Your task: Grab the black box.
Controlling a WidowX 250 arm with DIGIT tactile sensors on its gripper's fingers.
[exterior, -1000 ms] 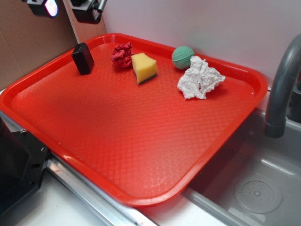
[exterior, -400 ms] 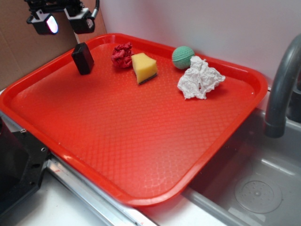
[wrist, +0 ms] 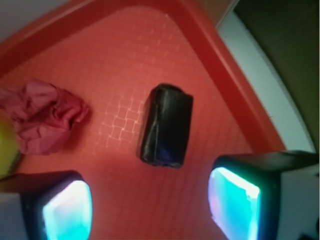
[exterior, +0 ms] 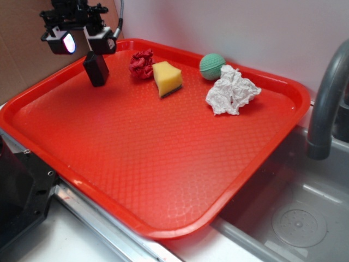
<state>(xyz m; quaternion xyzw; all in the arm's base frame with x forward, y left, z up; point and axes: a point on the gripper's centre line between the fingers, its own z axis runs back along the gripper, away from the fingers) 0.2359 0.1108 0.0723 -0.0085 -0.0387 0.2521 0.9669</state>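
The black box stands on the red tray near its far left corner. In the wrist view the black box lies just ahead of the fingers, in line with the gap between them. My gripper hangs open above and slightly left of the box, not touching it. Its two glowing pads stand wide apart with only bare tray between them.
A crumpled red cloth, a yellow sponge piece, a green ball and a crumpled white paper lie along the tray's far side. A grey faucet and sink are at the right. A brown board stands behind the tray's left edge.
The gripper has come down and slightly right toward the black box, staying open. Nothing on the tray has moved.
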